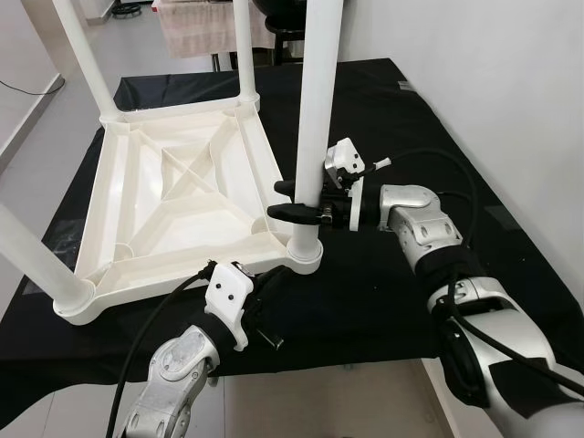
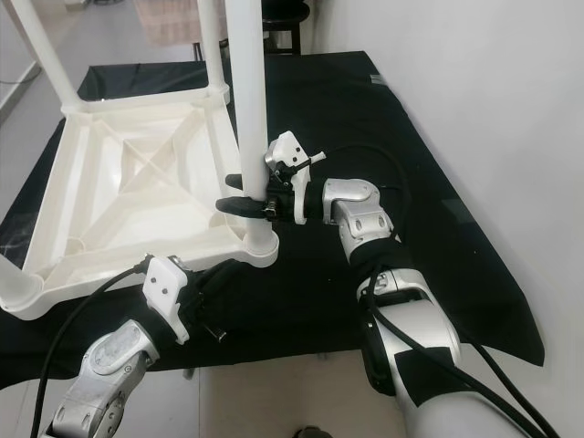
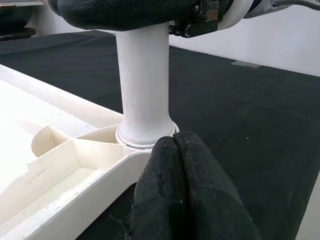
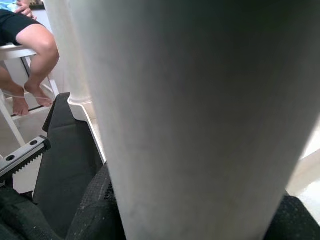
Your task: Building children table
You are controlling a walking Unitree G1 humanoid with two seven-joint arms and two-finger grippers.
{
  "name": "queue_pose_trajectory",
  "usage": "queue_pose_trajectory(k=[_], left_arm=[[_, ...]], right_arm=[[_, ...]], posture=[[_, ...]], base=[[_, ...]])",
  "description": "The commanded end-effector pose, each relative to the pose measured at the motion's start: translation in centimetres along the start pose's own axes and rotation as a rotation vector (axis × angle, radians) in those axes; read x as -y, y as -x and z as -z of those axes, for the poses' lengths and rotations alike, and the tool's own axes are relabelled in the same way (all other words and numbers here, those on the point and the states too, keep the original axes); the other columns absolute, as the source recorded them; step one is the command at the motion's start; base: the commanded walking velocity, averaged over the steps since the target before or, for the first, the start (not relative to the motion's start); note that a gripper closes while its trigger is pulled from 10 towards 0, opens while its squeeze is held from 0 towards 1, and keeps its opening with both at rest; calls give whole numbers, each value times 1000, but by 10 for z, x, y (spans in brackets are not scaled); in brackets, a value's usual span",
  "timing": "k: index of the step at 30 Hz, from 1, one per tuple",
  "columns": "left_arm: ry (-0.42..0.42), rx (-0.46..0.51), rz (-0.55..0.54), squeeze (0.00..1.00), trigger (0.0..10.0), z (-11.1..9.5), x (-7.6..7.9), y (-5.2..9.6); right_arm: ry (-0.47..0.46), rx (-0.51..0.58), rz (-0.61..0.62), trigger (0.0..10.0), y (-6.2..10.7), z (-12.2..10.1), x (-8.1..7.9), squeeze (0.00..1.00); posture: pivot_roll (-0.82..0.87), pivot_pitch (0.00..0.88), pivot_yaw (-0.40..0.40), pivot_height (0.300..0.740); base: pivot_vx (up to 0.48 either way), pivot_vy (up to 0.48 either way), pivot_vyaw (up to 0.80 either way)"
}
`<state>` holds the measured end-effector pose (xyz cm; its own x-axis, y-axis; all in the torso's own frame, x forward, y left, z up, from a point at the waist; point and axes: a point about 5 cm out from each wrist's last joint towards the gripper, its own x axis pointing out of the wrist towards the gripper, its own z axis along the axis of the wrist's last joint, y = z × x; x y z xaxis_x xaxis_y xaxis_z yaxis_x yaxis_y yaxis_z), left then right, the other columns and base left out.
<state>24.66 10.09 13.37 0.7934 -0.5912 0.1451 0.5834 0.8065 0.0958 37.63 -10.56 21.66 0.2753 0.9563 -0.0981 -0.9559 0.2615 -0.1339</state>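
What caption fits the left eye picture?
Right pincer grips a white leg standing in the upside-down tabletop's corner.

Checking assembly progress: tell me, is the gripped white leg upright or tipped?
Upright: the white plastic table leg stands vertically in the upturned white tabletop's corner socket.

Bright even daylight, soft shadows; head views sharp; right wrist close-up blurred.

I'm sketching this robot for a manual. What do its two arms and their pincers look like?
Both arms have rounded silver shells with black joint sections and loose black cables. Each wrist carries a white bracket ahead of long black fingers: left pincer, right pincer. The left fingers are covered in black fabric.
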Motion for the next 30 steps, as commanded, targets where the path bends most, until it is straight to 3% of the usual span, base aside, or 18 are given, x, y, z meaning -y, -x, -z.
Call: queue_pose_trajectory(k=[1,6,9,10,11,13,14,15,16,18,20,25,26,28,29,30], left_arm=[[3,-17,-3,0,10000,3,0,2],[4,-16,-2,0,10000,3,0,2],[1,-16,-4,0,10000,2,-1,3],[0,-15,-4,0,10000,2,-2,3],[0,-15,-4,0,10000,2,-2,3],[-3,-15,-6,0,10000,1,-3,4],[-3,-15,-6,0,10000,1,-3,4],[-4,-15,-7,0,10000,1,-4,4],[-5,-17,-7,0,10000,1,-4,4],[-6,-19,-5,0,10000,1,-5,4],[-5,-20,-4,0,10000,2,-4,4],[-5,-19,-4,0,10000,2,-4,4],[-13,-18,-10,0,10000,1,-5,3],[-19,-18,-14,0,10000,1,-5,3],[-20,-17,-16,0,10000,1,-5,3],[-19,-17,-16,0,10000,1,-5,3]], right_arm=[[-14,8,-5,0,-2,3,-1,0],[9,13,60,0,8,8,2,0],[29,17,166,0,17,13,3,0],[23,6,263,0,19,19,1,0],[23,6,263,0,19,19,1,0],[-17,-52,645,0,18,39,-3,0],[-17,-52,645,0,18,39,-3,0],[-97,-74,822,0,15,54,-16,0],[-127,-82,870,0,4,64,-36,0],[-118,-86,812,0,-13,67,-56,0],[-87,-95,760,0,-19,66,-58,0],[-70,-87,784,0,-20,58,-41,0],[-58,-96,810,3373,-20,55,-38,0],[-48,-104,826,3373,-19,54,-37,0],[-44,-107,836,10000,-19,53,-36,0],[-44,-115,859,10000,-18,51,-37,624]], posture=[[40,103,-23,740],[33,106,-19,740],[26,113,-23,740],[23,116,-25,740],[23,116,-25,740],[21,120,-20,740],[21,120,-20,740],[22,127,-6,740],[25,123,0,740],[16,117,4,740],[20,116,1,740],[28,116,-17,740],[31,116,-16,740],[30,116,-15,740],[28,115,-18,740],[28,115,-18,740]], base=[[0,0,0],[0,0,0],[0,0,0],[0,0,0],[0,0,0],[0,0,0],[0,0,0],[0,0,0],[0,0,0],[0,0,0],[0,0,0],[0,0,0],[0,0,0],[0,0,0],[0,0,0],[0,0,0]])
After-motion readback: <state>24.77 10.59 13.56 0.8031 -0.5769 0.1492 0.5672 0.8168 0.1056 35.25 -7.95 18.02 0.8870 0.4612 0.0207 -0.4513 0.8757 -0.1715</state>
